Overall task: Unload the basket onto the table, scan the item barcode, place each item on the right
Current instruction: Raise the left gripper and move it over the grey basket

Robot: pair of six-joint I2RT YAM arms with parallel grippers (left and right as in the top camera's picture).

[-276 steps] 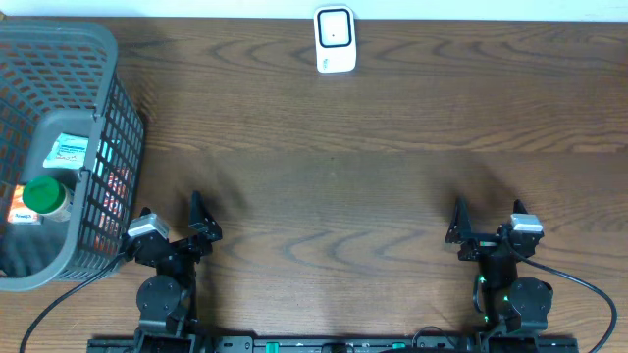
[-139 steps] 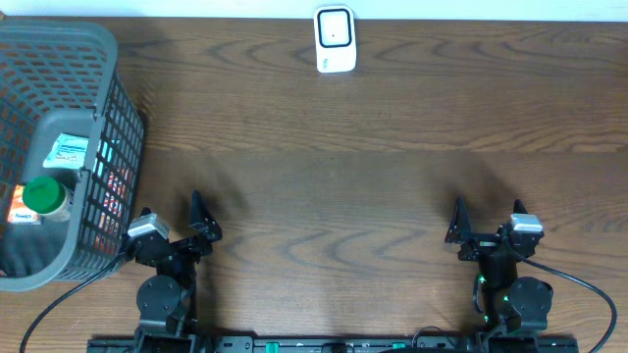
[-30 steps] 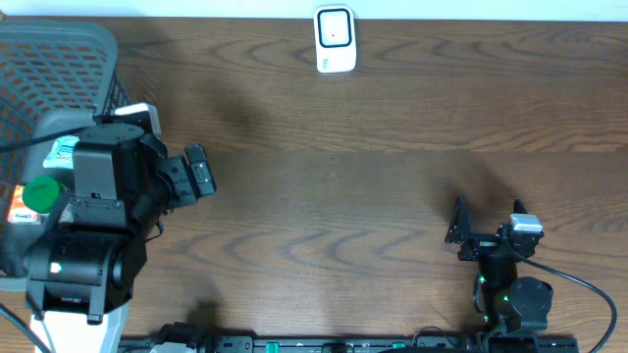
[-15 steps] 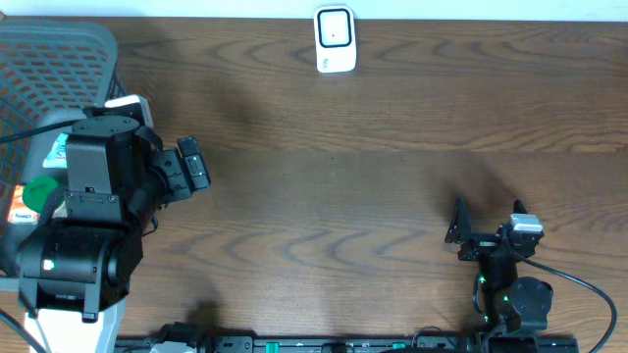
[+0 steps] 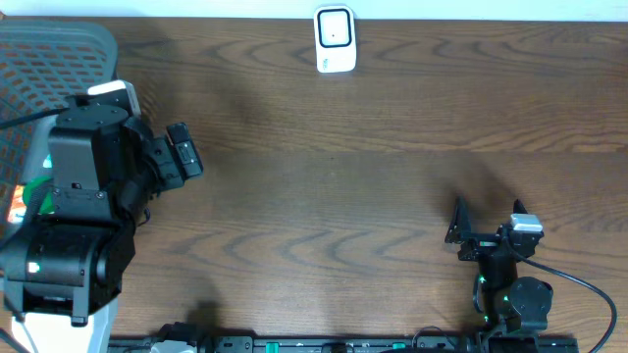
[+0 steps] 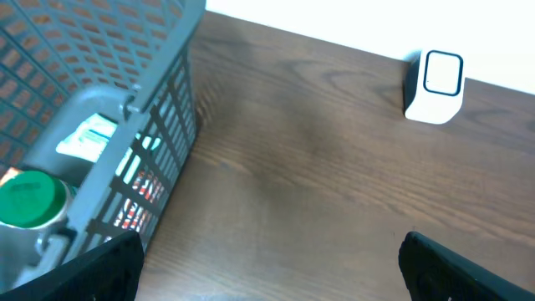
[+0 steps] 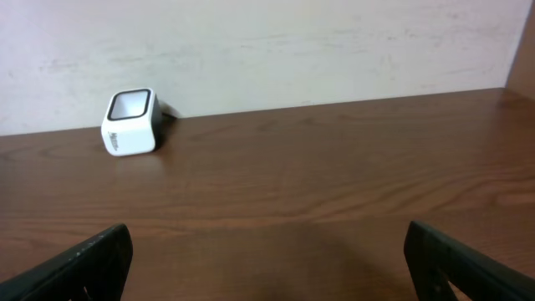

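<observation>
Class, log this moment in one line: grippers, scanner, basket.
left gripper: open, beside basket | right gripper: open, near edge | scanner: far edge, untouched | green-lidded bottle: in basket

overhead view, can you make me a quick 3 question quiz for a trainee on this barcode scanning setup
1. True or false: the left hand is shut on the green-capped bottle.
2. Where does the white scanner stand?
A. inside the basket
B. near the far edge of the table, about mid-width
C. touching the right hand
3. Fill in: the green-capped bottle sits inside the grey ____.

Key: 1 false, the hand is open and empty; 2 B; 3 basket.
</observation>
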